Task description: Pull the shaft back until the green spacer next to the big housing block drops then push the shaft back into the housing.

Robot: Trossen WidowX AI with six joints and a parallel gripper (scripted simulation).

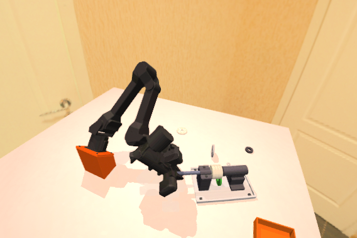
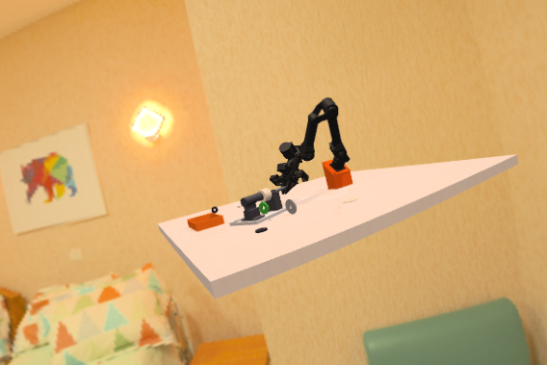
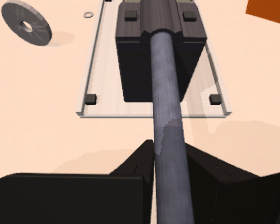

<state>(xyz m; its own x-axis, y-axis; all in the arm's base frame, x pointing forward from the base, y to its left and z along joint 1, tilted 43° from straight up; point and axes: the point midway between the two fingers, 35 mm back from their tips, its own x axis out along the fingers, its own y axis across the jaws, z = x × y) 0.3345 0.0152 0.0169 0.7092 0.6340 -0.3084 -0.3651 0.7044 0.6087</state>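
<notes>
The green spacer is off the shaft; it stands on edge below the cream spacers, over the base plate. Whether it touches the plate is too small to tell. The cream spacers sit in line between the support block and the big housing block, with a slim gap showing at the housing side. My gripper is shut on the blue-grey shaft, left of the support block. The shaft's far end is hidden.
A grey disc stands behind the plate. A black ring, a cream ring and a small pale ring lie on the table. An orange tray is at the front right.
</notes>
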